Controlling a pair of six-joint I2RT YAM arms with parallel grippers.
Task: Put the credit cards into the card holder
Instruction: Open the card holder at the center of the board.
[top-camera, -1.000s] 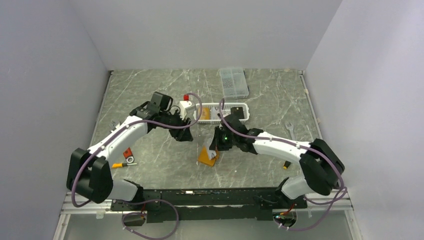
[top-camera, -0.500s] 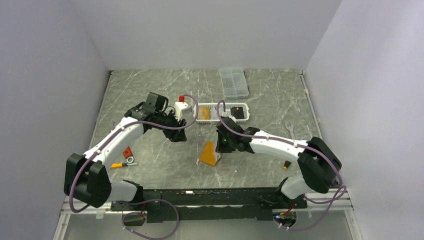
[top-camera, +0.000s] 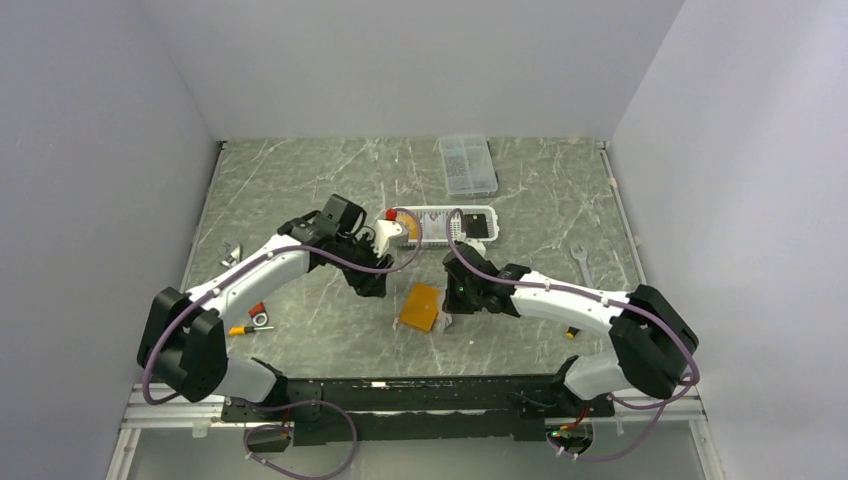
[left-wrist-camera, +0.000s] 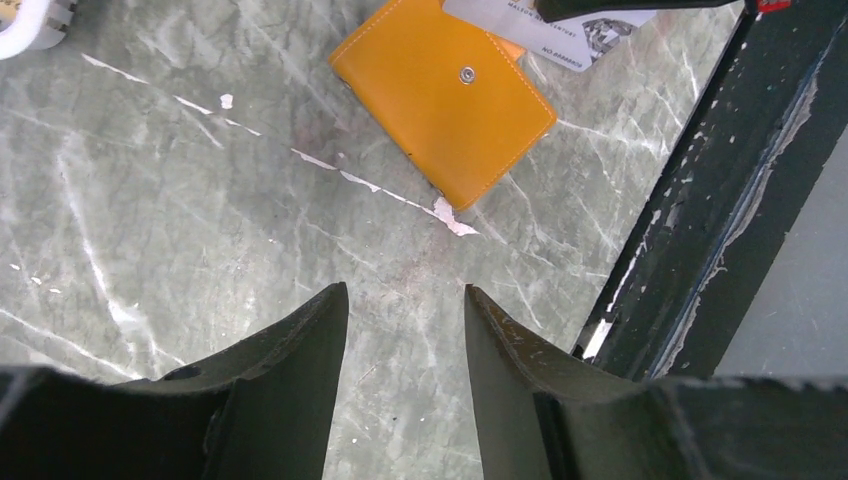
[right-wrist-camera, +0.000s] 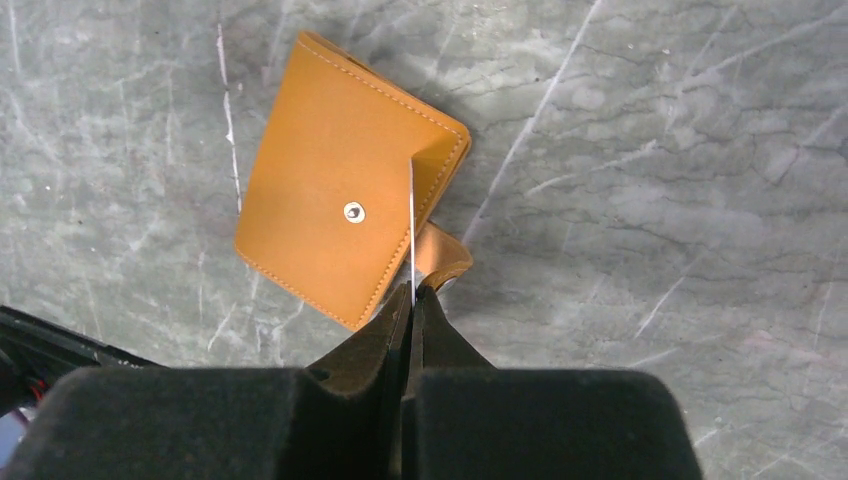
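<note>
Card holder (top-camera: 421, 306): orange leather-like folding wallet with a snap stud, flat on the grey marble tabletop (top-camera: 300, 180), centre of the overhead frame.
Right gripper (right-wrist-camera: 412, 295): pinching a thin pale plastic card (left-wrist-camera: 565, 42) edge-on, card tip over the wallet's right edge.
Left gripper (left-wrist-camera: 405, 300): spread, empty; wallet at upper centre of its view, clear of both fingers.

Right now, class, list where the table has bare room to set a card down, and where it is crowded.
Bare: the far-left corner between the back wall and the left arm; the right strip between clear box and wrench. Crowded: the middle, around card holder, white basket and right arm.
</note>
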